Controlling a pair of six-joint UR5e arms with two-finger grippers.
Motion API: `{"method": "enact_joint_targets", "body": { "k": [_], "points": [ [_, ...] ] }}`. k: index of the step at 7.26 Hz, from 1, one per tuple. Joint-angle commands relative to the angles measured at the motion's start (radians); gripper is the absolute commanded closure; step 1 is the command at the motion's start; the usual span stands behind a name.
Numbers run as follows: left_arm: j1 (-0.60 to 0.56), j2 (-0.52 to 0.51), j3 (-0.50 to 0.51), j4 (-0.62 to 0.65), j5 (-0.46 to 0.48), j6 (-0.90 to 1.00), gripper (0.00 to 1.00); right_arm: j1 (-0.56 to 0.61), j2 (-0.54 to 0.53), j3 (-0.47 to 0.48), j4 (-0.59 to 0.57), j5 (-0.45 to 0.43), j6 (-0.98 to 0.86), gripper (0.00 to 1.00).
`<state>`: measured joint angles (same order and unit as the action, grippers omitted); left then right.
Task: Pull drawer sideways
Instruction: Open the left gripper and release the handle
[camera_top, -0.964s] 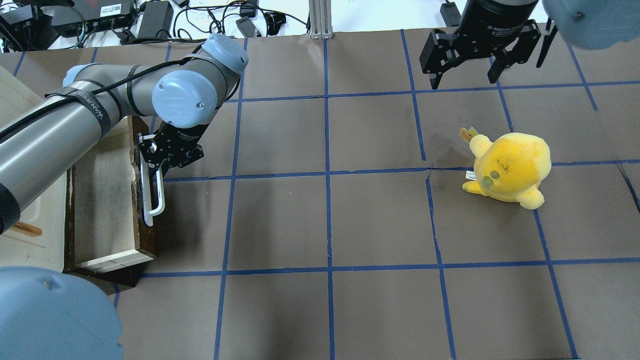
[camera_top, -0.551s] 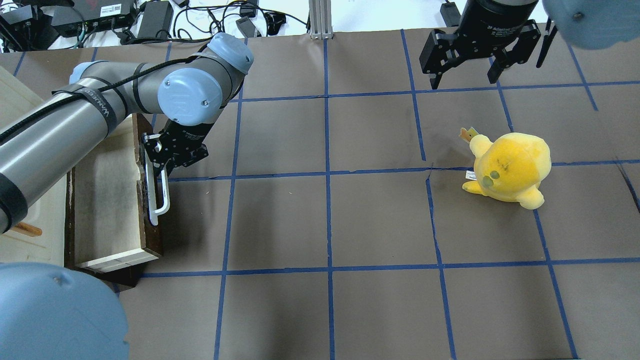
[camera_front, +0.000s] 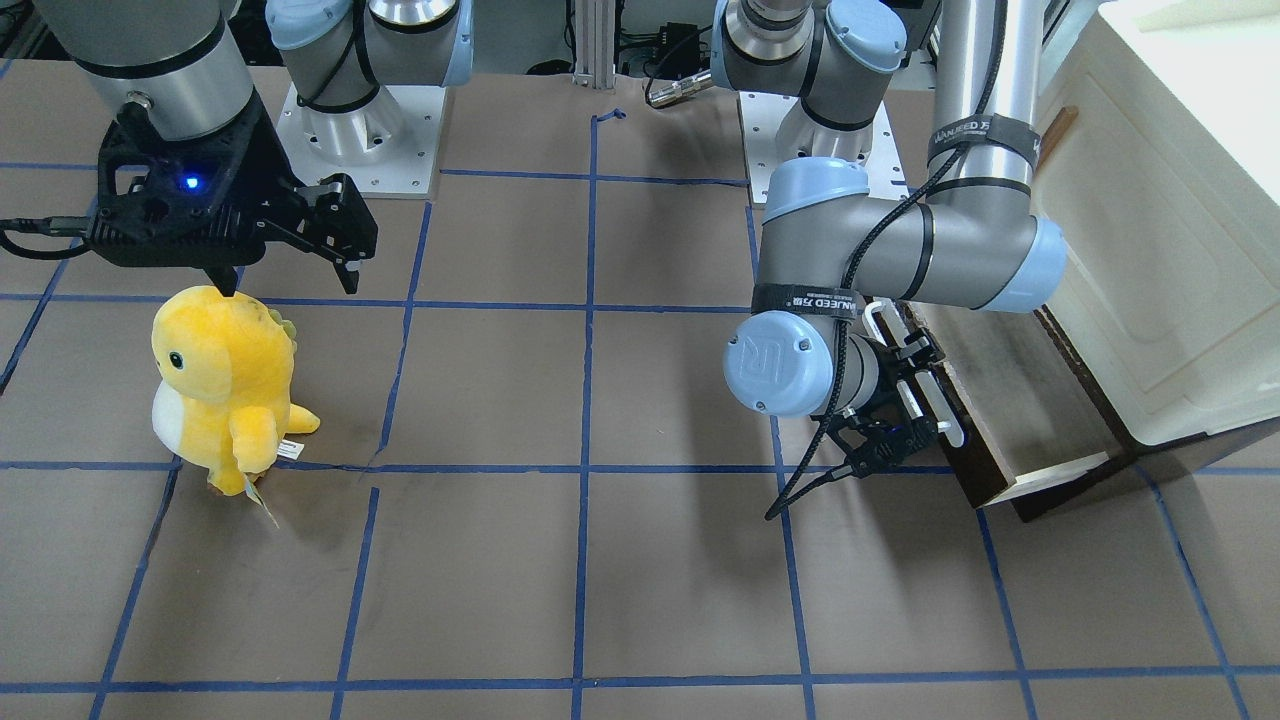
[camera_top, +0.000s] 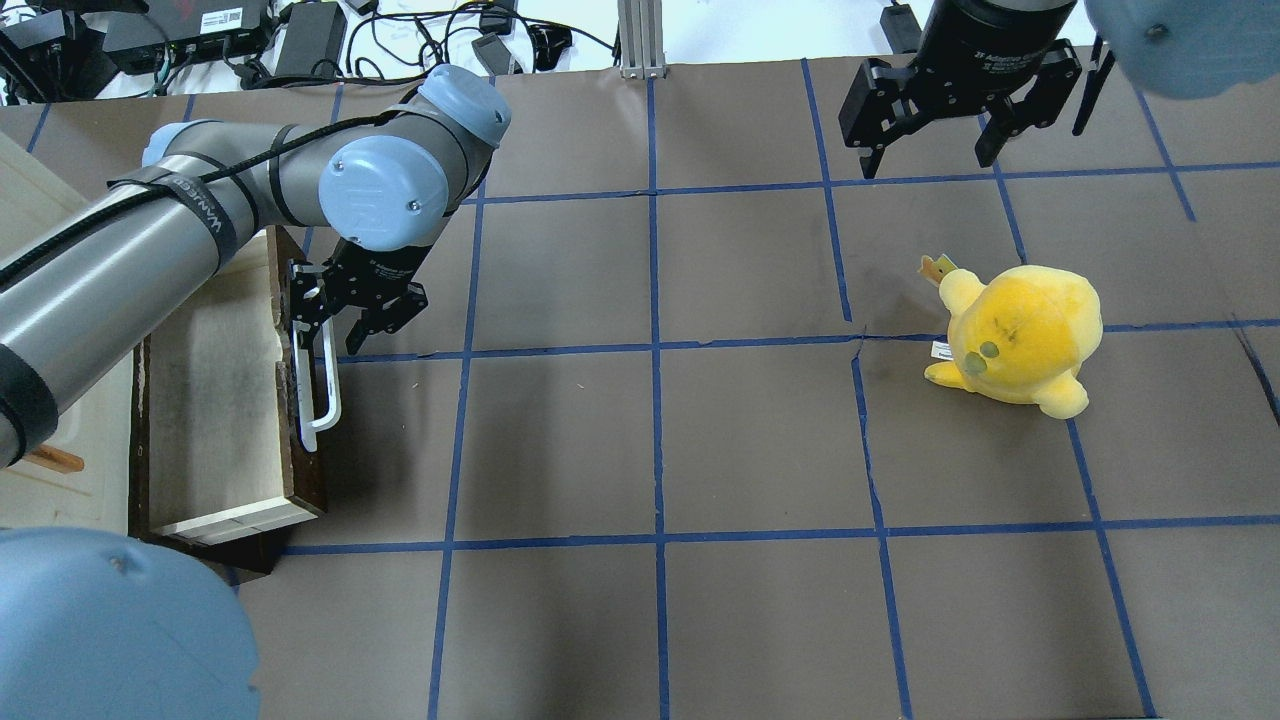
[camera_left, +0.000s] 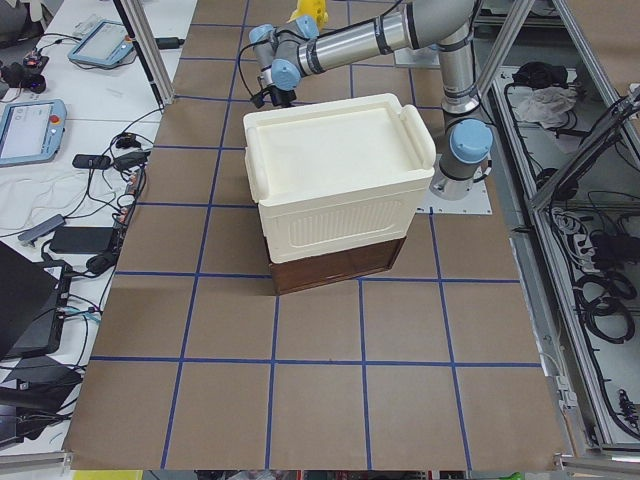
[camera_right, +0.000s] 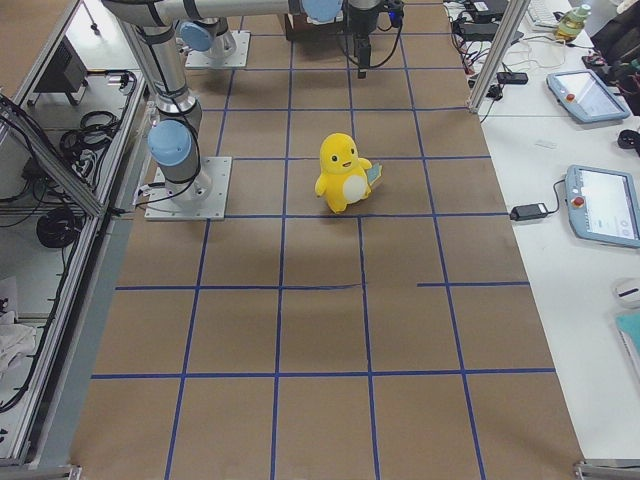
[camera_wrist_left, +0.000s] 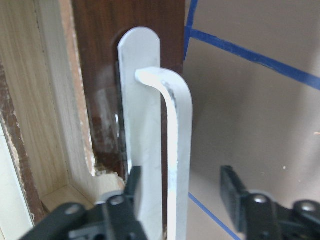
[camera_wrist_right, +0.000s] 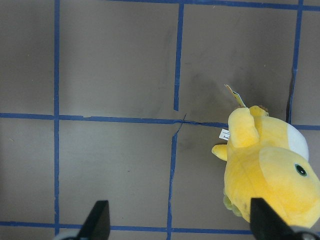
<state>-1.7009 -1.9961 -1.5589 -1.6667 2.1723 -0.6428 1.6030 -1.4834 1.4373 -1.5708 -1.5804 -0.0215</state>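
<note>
The left gripper (camera_wrist_left: 181, 176) is sitting with its fingers spread to either side of the white bar handle (camera_wrist_left: 178, 145). The bar is running between them, closer to the finger on the panel side. Neither pad is visibly pressing on it, so the gripper is holding nothing.

The handle is standing off the dark brown front panel (camera_wrist_left: 100, 60), whose wood is looking chipped along the cut-out. Behind the panel, the pale inner box (camera_top: 210, 400) of the drawer (camera_top: 305, 470) is lying well out of the cream cabinet (camera_left: 335, 190), at the left end of the desk (camera_top: 750, 450).

The drawer is looking like rigid, fairly light wood. The bar is looking stiff and smooth, so pads are likely to slip along its length. The best hold is probably the middle of the bar, pulling square to the panel so the box is not jamming and the cabinet is not dragging along.

Well apart, the right gripper (camera_top: 927, 165) is hanging wide open and empty near a yellow plush toy (camera_top: 1020, 335).
</note>
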Motion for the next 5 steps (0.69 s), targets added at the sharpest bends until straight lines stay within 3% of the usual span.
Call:
{"method": "enact_joint_targets", "body": {
  "k": [1, 2, 3, 5],
  "points": [
    [-0.011, 0.04, 0.095, -0.013, -0.157, 0.027, 0.0, 0.0, 0.0, 0.0, 0.0, -0.001, 0.0, 0.0],
    [-0.034, 0.08, 0.127, -0.015, -0.182, 0.125, 0.0, 0.0, 0.0, 0.0, 0.0, -0.001, 0.0, 0.0],
    [-0.026, 0.118, 0.152, -0.004, -0.35, 0.138, 0.0, 0.0, 0.0, 0.0, 0.0, -0.001, 0.0, 0.0],
    [-0.022, 0.204, 0.186, -0.002, -0.417, 0.304, 0.0, 0.0, 0.0, 0.0, 0.0, 0.0, 0.0, 0.0]
  ]
}}
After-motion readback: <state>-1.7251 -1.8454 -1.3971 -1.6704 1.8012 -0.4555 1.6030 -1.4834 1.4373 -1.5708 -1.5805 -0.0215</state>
